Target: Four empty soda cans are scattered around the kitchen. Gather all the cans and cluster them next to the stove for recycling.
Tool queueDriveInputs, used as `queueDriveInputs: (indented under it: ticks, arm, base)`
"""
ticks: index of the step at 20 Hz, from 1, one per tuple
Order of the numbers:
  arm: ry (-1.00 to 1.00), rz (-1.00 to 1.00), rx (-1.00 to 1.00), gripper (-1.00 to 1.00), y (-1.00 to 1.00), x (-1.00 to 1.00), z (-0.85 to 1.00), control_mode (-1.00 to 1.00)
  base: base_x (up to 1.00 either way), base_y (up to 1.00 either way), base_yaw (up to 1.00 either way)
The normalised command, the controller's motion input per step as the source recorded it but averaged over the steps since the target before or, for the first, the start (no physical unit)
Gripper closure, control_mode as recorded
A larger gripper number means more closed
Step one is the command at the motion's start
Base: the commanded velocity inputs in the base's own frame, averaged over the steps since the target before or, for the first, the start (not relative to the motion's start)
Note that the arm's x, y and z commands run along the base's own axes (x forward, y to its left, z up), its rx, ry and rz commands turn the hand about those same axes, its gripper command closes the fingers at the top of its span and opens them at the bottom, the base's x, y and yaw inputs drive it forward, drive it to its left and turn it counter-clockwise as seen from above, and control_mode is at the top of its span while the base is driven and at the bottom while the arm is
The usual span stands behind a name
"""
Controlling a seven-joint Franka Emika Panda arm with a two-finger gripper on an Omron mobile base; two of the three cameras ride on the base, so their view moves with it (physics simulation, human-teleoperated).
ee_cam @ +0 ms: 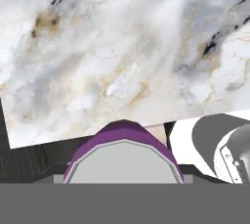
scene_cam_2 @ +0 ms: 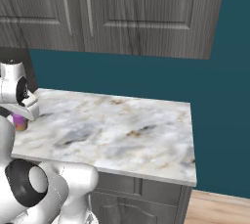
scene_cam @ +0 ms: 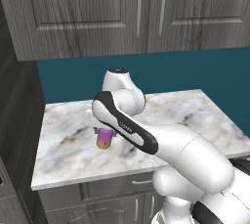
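End effector (scene_cam: 104,131) state is read mainly from the hand view, where the silver top of the purple-magenta soda can (ee_cam: 123,157) sits right up against the camera at the bottom of the frame, and from the left base view, where the same can (scene_cam: 103,139) is seen directly beneath the wrist with its upper part covered by the hand; the jaws are judged to be closed about the can partway across their travel, though the finger tips themselves are hidden. Whether the can is standing on the marble surface (scene_cam: 185,115) or lifted just clear of it cannot be told. It is placed toward the left of the surface, about midway between the near edge and the teal back wall. In the right base view a sliver of the can (scene_cam_2: 19,122) is seen at the far left, below the white hand. No stove and no other cans are seen, so the task is judged to be at an early stage: one can is in hand, its carry to the stove is not yet done, and the others are yet to be gathered.
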Motion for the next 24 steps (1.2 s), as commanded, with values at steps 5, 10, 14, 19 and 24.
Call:
queueDriveInputs:
  ticks: [5, 10, 14, 19, 24]
  arm:
    - [0.00, 0.05, -0.01, 1.00, -0.48, -0.30, 0.19, -1.00]
    - [-0.09, 0.08, -0.11, 1.00, -0.70, -0.46, 0.29, -1.00]
    - [-0.15, 0.07, -0.11, 1.00, -0.76, -0.48, 0.31, -1.00]
    - [-0.07, 0.03, -0.02, 1.00, -0.30, -0.23, 0.03, 1.00]
    - [0.00, 0.00, 0.00, 1.00, 0.00, 0.00, 0.00, 1.00]
  base:
    - [0.00, 0.00, 0.00]
    - [0.00, 0.00, 0.00]
    - [0.00, 0.00, 0.00]
    - [-0.51, -0.38, 0.05]
    - [-0.97, -0.29, 0.11]
